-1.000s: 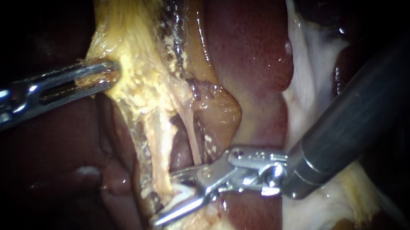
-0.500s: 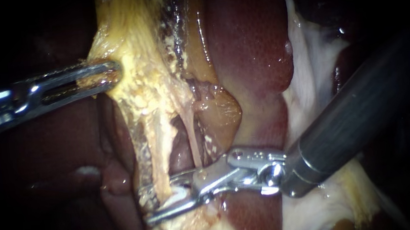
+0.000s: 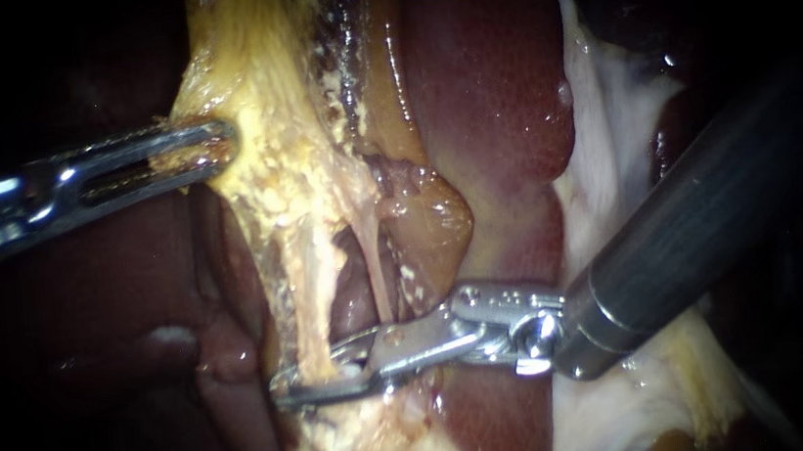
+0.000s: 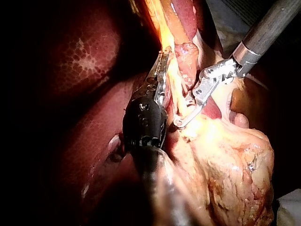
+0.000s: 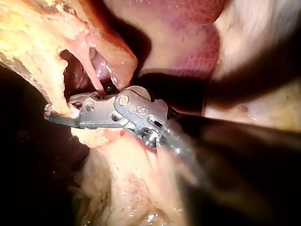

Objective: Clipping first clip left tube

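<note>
The right instrument (image 3: pixel 285 389) comes in from the right on a dark shaft. Its two slim metal jaws are drawn almost together around the lower end of the left tube (image 3: pixel 308 293), one jaw on each side of it, with their tips meeting just past it. A small white spot shows between the jaws beside the tube; whether it is a clip cannot be told.

The left tube is a pale yellow, rough-surfaced strand. It runs down from the yellow fatty tissue (image 3: pixel 261 92) to the pale tissue at the foot of the scene. Just to its right hangs a thinner pinkish tube (image 3: pixel 375 257), and its lower end reaches the upper jaw. A dark hollow lies between the two tubes.

In the right wrist view the same jaws (image 5: pixel 49 113) close across the foot of the yellow strand (image 5: pixel 57 92).

The left instrument (image 3: pixel 222 143) enters from the left. Its long slotted jaws are closed on the edge of the yellow fatty tissue, well above the right instrument. In the left wrist view these jaws (image 4: pixel 163 59) lie along that tissue, with the right instrument (image 4: pixel 178 122) close beside them.

The dark red liver (image 3: pixel 486 80) lies behind, right of the tubes.
</note>
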Action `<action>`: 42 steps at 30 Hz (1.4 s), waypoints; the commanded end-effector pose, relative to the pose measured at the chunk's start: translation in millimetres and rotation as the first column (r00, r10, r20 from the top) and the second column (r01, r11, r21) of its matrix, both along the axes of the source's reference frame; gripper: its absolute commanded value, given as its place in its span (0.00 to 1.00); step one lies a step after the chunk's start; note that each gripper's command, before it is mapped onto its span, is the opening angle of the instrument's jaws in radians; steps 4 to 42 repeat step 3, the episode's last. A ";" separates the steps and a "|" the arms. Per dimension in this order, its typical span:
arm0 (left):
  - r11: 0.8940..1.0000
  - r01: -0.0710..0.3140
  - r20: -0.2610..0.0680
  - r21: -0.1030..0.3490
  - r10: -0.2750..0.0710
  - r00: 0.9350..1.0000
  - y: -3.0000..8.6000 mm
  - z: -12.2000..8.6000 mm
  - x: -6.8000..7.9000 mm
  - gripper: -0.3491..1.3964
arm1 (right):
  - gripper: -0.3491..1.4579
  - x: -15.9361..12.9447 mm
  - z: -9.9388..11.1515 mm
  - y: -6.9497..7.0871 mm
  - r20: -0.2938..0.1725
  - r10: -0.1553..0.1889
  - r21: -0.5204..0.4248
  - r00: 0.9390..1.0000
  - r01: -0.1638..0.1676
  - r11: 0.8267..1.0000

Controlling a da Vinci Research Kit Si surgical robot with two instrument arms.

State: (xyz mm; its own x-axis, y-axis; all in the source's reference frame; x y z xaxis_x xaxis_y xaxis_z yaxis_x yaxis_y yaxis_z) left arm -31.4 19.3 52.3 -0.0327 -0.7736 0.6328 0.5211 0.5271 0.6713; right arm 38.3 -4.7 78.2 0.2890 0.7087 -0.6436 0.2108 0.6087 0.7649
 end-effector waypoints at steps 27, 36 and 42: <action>1.000 0.000 0.000 0.000 0.000 1.000 0.0 0.0 0.0 0.00 | 0.00 0.0 0.0 0.0 0.001 0.002 -0.001 1.000 -0.002 1.000; 1.000 0.000 0.000 0.000 0.000 1.000 0.0 0.0 0.0 0.00 | 0.00 0.0 0.0 0.0 0.001 0.002 -0.001 1.000 -0.002 1.000; 1.000 0.000 0.000 0.000 0.000 1.000 0.0 0.0 0.0 0.00 | 0.00 0.0 0.0 0.0 0.001 0.002 -0.001 1.000 -0.002 1.000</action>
